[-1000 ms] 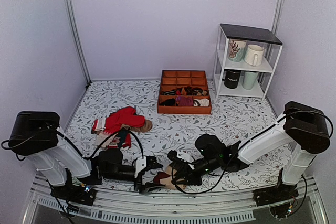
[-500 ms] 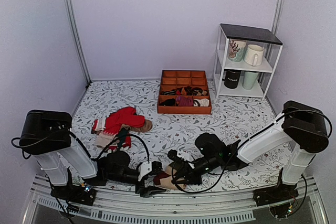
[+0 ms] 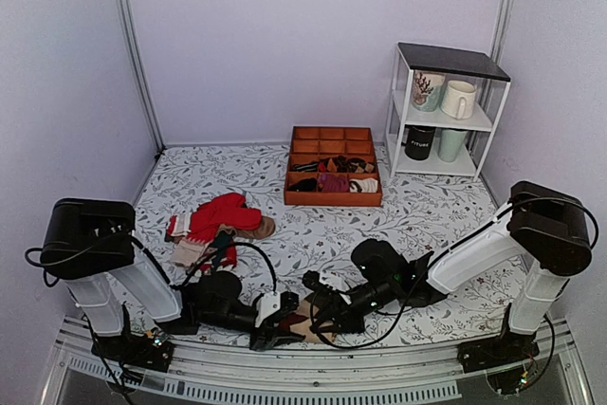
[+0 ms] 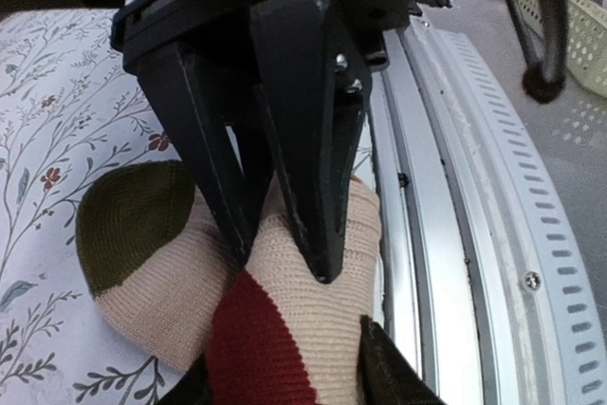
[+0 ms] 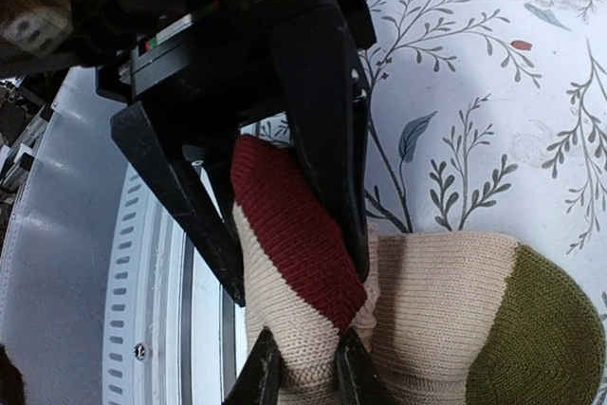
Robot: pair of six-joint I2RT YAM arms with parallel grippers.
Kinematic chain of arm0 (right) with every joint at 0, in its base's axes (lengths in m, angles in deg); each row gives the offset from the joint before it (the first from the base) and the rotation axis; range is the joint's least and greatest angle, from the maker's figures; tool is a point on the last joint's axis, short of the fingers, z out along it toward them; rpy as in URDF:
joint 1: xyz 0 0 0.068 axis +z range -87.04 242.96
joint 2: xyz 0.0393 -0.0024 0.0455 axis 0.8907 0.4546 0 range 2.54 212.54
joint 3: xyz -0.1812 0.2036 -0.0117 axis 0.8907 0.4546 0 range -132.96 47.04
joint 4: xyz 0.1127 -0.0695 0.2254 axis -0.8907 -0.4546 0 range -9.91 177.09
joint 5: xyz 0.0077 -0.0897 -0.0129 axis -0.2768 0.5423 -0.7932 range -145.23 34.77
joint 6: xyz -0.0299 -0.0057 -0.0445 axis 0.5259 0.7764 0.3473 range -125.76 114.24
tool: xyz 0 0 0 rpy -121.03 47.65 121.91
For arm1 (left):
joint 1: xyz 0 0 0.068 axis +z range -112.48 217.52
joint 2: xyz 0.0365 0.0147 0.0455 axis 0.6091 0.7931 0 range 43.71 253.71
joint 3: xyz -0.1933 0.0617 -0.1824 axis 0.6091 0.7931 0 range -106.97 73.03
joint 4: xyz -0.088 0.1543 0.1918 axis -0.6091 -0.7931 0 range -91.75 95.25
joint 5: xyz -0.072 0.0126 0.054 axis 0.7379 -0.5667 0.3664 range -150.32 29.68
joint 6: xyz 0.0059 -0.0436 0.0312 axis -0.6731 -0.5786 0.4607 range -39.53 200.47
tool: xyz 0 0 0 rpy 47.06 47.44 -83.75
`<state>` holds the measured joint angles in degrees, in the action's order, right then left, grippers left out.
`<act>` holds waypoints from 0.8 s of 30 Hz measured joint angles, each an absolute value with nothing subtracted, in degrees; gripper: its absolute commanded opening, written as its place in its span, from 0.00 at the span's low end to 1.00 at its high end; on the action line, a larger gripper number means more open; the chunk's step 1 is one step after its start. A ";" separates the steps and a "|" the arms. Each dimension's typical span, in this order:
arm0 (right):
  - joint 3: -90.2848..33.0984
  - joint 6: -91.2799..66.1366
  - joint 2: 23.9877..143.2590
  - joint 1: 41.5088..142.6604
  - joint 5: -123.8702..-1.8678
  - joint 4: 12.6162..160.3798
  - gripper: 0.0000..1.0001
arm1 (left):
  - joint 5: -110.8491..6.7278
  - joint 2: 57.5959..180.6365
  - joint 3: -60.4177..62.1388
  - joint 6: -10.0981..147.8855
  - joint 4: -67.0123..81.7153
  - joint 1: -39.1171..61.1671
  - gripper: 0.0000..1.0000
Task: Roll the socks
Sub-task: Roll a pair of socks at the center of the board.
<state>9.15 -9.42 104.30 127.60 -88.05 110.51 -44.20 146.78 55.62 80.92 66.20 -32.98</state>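
Between the fingers of both claws, at the table's (image 4: pixel 52 92) near edge, lie the socks (image 4: pixel 318 329), bunched into a short lump. The left gripper (image 4: pixel 282 251) is clenched to a narrow gap, its tips pressed into the beige knit and apparently pinching a fold. The right gripper (image 5: pixel 294 277) straddles the maroon band (image 5: pixel 285 225), which fills the space between its jaws, so I take it as grasping too.

The two claws meet tip to tip over the lump, neither nearer than the other. The socks' long axis runs crosswise to both, with the olive toe (image 4: pixel 123 220) out to one side of the fingers. Any rolling would have to turn about that axis.

The overhead view shows only the arms converging, with the socks almost hidden beneath them. The wrist views show the colours and the hold, and the left one shows the metal rail (image 4: pixel 455 187) just beside the lump.
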 measured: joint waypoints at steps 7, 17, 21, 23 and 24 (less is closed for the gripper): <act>8.23 -9.22 104.58 127.01 -89.62 108.46 0.29 | -42.56 146.73 54.96 79.52 64.93 -32.73 0.00; 7.75 -8.33 98.86 126.90 -82.58 96.13 0.56 | -41.08 144.66 43.49 73.10 42.87 -32.52 0.00; 9.76 -7.65 93.06 126.88 -76.29 92.83 0.59 | -39.26 145.64 40.41 70.43 38.52 -31.88 0.00; 10.94 -5.68 89.52 126.92 -73.73 92.61 0.60 | -37.60 146.01 39.27 68.20 36.86 -31.01 0.00; 11.56 -4.52 87.62 127.05 -72.90 92.70 0.60 | -36.38 146.21 38.68 67.04 35.88 -30.33 0.00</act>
